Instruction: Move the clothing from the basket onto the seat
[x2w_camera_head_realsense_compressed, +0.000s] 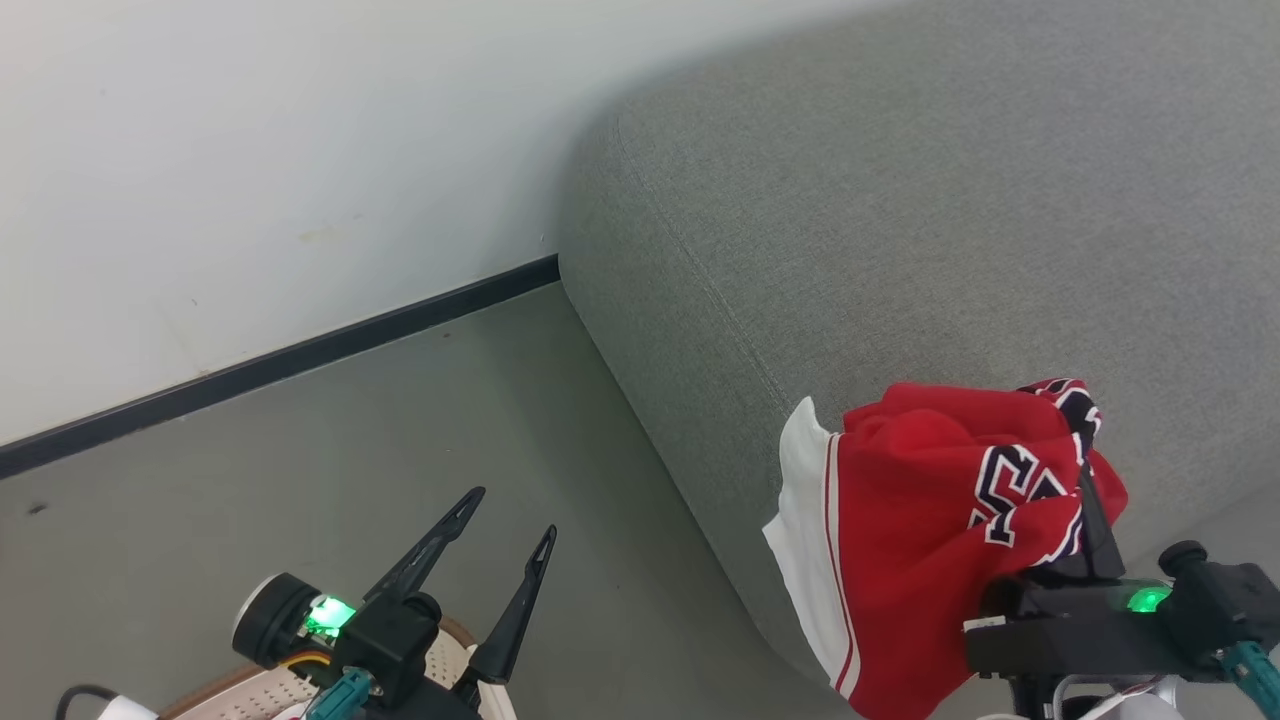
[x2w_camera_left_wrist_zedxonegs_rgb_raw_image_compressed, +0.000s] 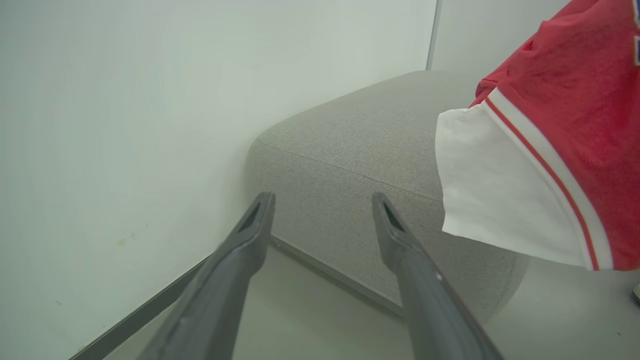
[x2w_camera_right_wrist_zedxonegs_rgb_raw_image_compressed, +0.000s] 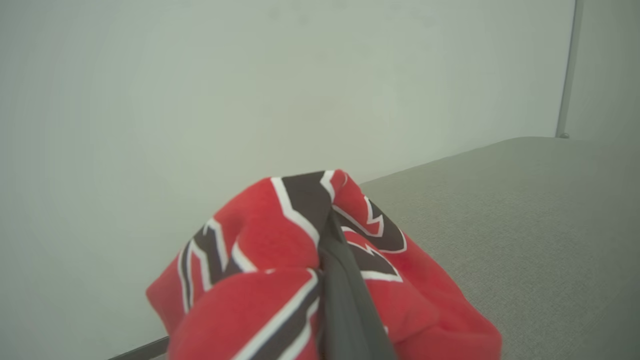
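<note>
My right gripper (x2w_camera_head_realsense_compressed: 1085, 480) is shut on the clothing (x2w_camera_head_realsense_compressed: 930, 530), a bright red garment with white trim and dark white-edged lettering. The garment hangs bunched over the near edge of the grey seat (x2w_camera_head_realsense_compressed: 900, 220). In the right wrist view the red clothing (x2w_camera_right_wrist_zedxonegs_rgb_raw_image_compressed: 260, 295) wraps around my dark fingers (x2w_camera_right_wrist_zedxonegs_rgb_raw_image_compressed: 345, 300), with the seat (x2w_camera_right_wrist_zedxonegs_rgb_raw_image_compressed: 525, 210) beyond. My left gripper (x2w_camera_head_realsense_compressed: 512, 515) stands open at lower left over the floor, nothing between its fingers. A sliver of the basket (x2w_camera_head_realsense_compressed: 250, 690), cream with a brown rim, shows beneath it. The left wrist view has the open left gripper (x2w_camera_left_wrist_zedxonegs_rgb_raw_image_compressed: 322, 200) facing the seat's corner (x2w_camera_left_wrist_zedxonegs_rgb_raw_image_compressed: 360, 165), the clothing (x2w_camera_left_wrist_zedxonegs_rgb_raw_image_compressed: 560, 150) hanging at right.
A white wall (x2w_camera_head_realsense_compressed: 250, 180) with a dark baseboard (x2w_camera_head_realsense_compressed: 280, 365) runs behind the seat. Grey floor (x2w_camera_head_realsense_compressed: 250, 500) lies between the wall, the seat and my left arm.
</note>
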